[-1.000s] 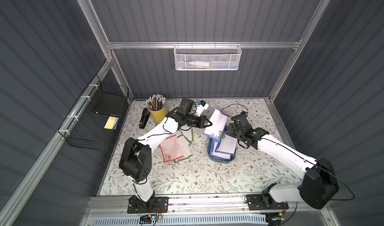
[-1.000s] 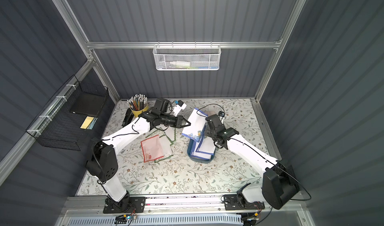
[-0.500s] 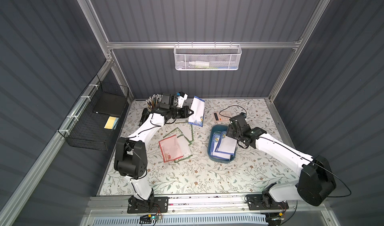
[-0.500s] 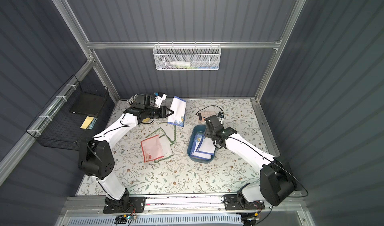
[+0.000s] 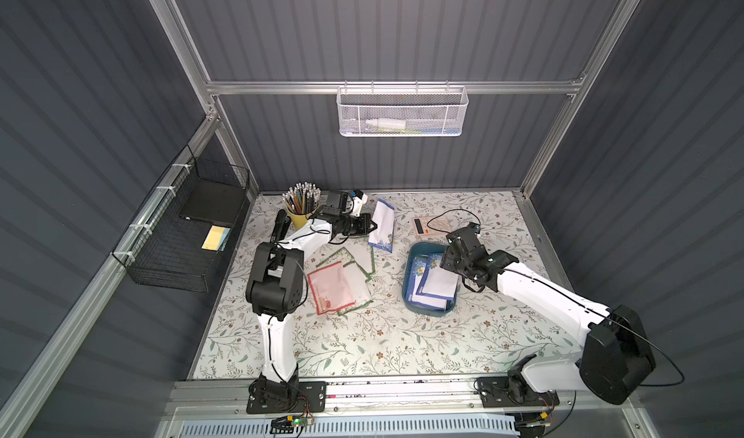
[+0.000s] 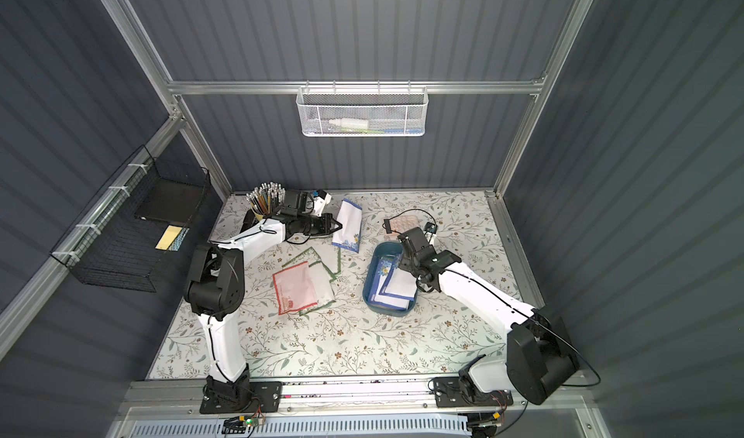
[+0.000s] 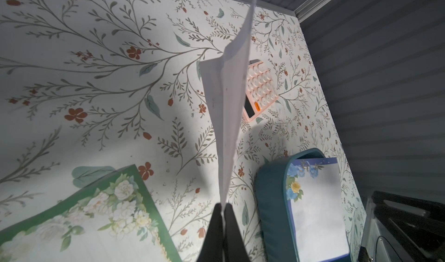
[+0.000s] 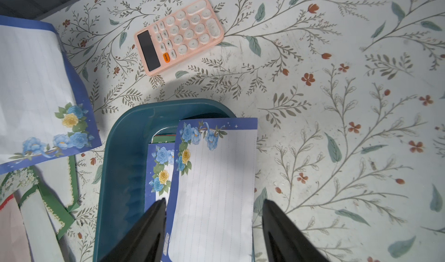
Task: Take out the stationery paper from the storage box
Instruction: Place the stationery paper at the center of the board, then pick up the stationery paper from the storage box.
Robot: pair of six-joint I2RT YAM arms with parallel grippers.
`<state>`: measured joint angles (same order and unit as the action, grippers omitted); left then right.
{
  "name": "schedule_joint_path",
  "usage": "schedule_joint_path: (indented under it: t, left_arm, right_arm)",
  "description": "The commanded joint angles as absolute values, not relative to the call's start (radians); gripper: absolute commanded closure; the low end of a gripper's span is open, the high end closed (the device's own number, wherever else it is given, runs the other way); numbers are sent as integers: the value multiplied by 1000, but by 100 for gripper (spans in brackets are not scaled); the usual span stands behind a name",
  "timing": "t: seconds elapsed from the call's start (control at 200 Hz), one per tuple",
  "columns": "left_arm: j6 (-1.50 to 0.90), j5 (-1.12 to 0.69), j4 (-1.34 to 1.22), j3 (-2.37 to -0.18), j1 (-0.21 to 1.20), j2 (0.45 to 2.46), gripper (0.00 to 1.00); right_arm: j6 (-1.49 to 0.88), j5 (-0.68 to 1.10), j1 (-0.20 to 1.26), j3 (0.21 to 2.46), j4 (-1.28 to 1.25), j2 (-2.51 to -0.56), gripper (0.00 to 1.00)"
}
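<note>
The storage box is a teal tray right of the table's middle, and it holds several blue-floral sheets of stationery paper. My right gripper hangs open over the box, its fingers either side of the top sheet without gripping it. My left gripper is shut on the edge of another blue-floral sheet. It holds this sheet up near the back of the table, left of the box. Green- and red-bordered sheets lie flat on the table.
A pink calculator with a black cable beside it lies behind the box. A yellow pencil cup and a black stapler stand at the back left. On the walls hang a black wire basket and a white mesh basket.
My left gripper has carried the blue-floral sheet from above the box to the left and back. My right gripper has stayed open over the box.
</note>
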<state>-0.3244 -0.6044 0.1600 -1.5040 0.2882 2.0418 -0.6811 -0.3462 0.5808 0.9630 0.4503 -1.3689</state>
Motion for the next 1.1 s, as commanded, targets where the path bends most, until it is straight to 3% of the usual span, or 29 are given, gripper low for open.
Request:
schedule_joint_path:
  t: [0.0,0.075,0.145,0.215,0.275,0.335,0.475,0.7,1.096]
  left_arm:
    - [-348,-595,117,-1524,288,2088,100]
    - [-354,-571,115,-1523,288,2108,100]
    - [-360,-547,106,-1514,288,2117,93]
    - [-368,-507,102,-1503,288,2116,79]
    - [-373,-468,98,-1494,288,2111,72]
    - [-376,-425,104,-1493,288,2101,58]
    - [-387,-315,121,-1484,288,2057,44]
    - [-410,-77,128,-1430,290,1919,41]
    - [-413,-88,147,-1282,289,1668,41]
  right_arm:
    - [-692,-381,582,942,486,-1339,32]
    - [-696,-392,583,933,493,-1331,30]
    - [-703,-406,581,919,497,-1324,30]
    - [-725,-418,579,890,489,-1310,25]
    - [-729,-411,575,853,449,-1293,24]
    - [-734,-399,571,817,408,-1275,24]
    - [-735,-363,551,781,371,-1258,24]
    - [-723,-330,531,772,343,-1274,24]
    - [-679,-296,477,773,317,-1326,31]
